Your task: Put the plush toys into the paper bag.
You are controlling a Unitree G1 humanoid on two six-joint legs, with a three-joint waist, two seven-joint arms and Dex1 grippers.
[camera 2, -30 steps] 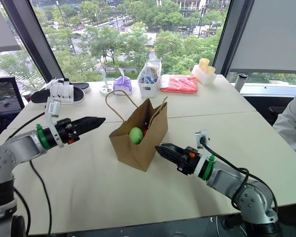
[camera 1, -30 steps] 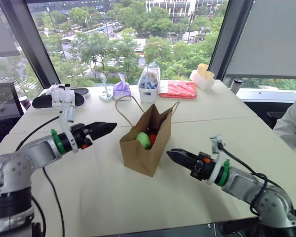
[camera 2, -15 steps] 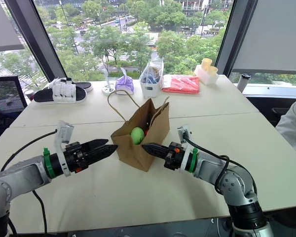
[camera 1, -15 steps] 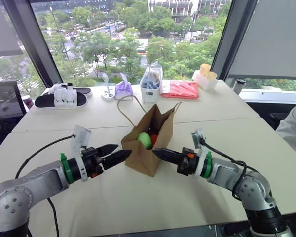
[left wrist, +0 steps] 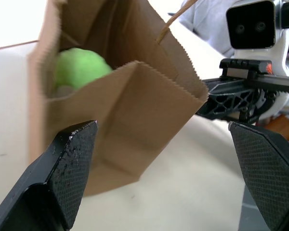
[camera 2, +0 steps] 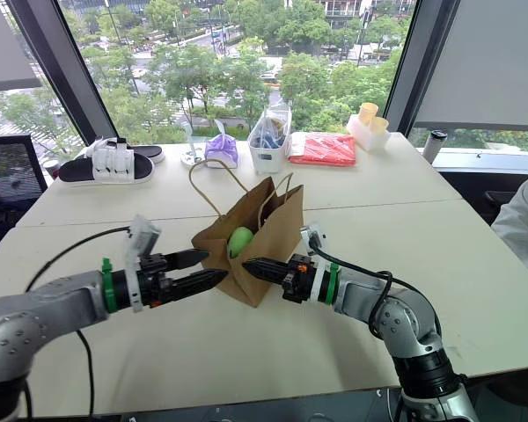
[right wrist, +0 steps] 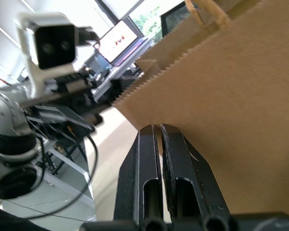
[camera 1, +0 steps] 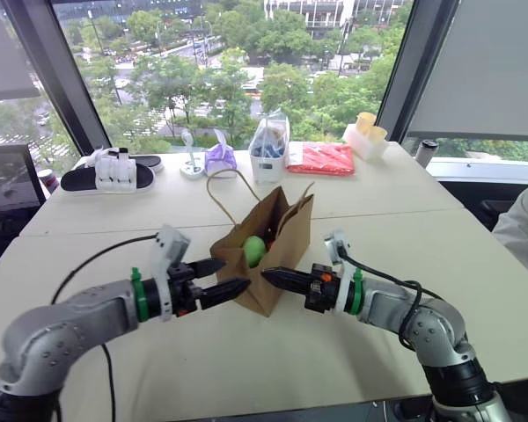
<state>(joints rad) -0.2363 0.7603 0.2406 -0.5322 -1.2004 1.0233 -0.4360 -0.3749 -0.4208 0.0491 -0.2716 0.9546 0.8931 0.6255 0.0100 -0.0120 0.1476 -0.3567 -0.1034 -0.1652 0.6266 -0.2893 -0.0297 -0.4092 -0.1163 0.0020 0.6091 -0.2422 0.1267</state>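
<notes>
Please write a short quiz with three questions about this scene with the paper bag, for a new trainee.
1. True or false: the green plush toy lies inside the paper bag.
2. Which gripper is open? A) left gripper B) right gripper
3. Fill in: the purple tied bag sits on the table beyond the paper bag, near the ____.

Key: 1 true; 2 A, its fingers stand wide apart while the right gripper's are pressed together; 3 window.

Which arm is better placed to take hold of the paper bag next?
Left. Its tool is open, one finger on each side of the paper bag corner. The right tool is shut against the bag's side.
</notes>
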